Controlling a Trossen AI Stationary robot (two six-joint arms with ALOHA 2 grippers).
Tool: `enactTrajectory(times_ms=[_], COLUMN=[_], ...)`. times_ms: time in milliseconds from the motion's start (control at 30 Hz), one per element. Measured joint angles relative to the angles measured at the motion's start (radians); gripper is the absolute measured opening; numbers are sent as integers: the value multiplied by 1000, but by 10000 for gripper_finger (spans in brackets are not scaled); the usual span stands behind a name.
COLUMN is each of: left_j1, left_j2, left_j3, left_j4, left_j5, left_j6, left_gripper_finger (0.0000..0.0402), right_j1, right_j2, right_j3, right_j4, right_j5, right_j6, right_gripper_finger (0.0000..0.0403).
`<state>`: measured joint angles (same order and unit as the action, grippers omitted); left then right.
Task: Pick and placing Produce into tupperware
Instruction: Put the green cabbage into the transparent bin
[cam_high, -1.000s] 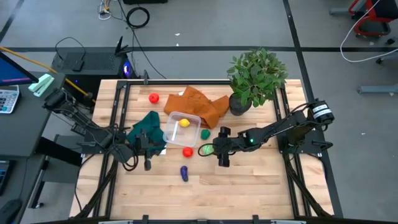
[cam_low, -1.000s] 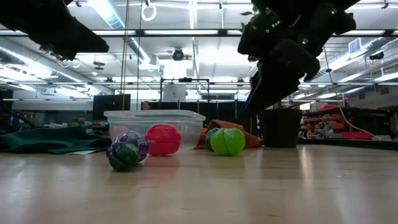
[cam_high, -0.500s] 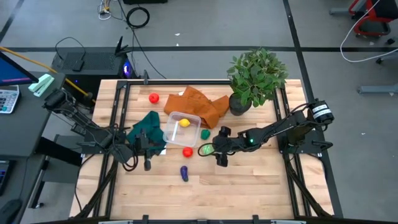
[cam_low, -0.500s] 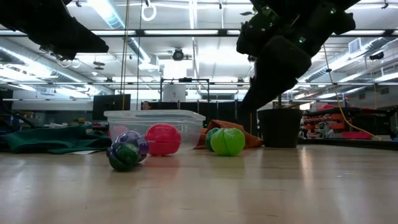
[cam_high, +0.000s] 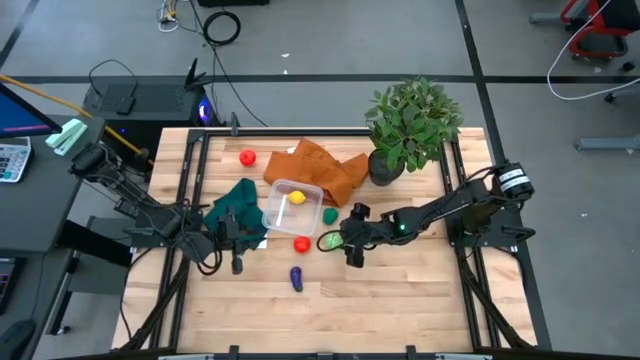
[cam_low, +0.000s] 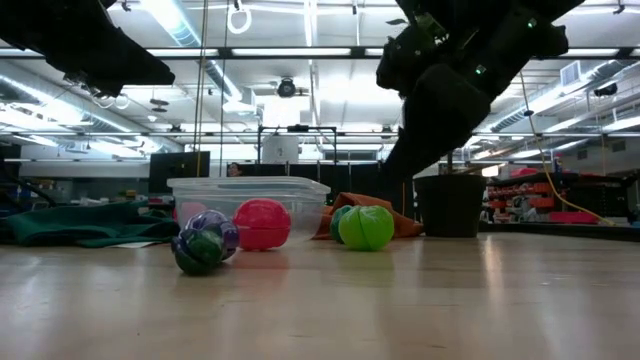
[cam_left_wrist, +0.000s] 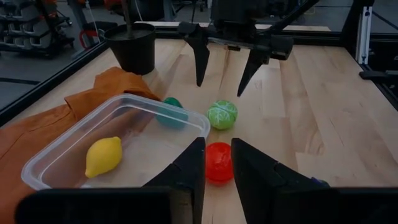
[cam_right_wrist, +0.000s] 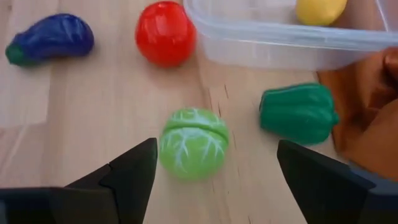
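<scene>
Wooden table carried the clear tupperware at centre, one yellow lemon inside; green pepper, yellow-green cabbage, red tomato and purple eggplant lay outside near it. Right gripper hung spread wide just above the cabbage, holding nothing. Left gripper waited beside the dark green cloth, fingers parted a little, empty.

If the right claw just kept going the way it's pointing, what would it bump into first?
Most likely the yellow-green cabbage, which sits between the open fingers of the right gripper. The tupperware lies farther on. Depth is hard to judge, so the claw may meet the table first.
</scene>
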<state>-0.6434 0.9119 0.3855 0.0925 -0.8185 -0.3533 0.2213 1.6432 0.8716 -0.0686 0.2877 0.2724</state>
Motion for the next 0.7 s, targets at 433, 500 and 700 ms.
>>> enactTrajectory(times_ms=[433, 500, 700], left_j1=[0, 0, 0], left_j2=[5, 5, 5], left_j3=[0, 0, 0], left_j4=[-10, -9, -14], left_j5=[3, 3, 4], left_j6=[-3, -3, -10], left_gripper_finger=[90, 91, 91], right_j1=[-21, -24, -24], right_j2=[117, 122, 132], right_j3=[1, 1, 1], right_j4=[84, 105, 126], right_j5=[-9, -10, -32], right_j6=[12, 12, 17], right_gripper_finger=[291, 290, 290])
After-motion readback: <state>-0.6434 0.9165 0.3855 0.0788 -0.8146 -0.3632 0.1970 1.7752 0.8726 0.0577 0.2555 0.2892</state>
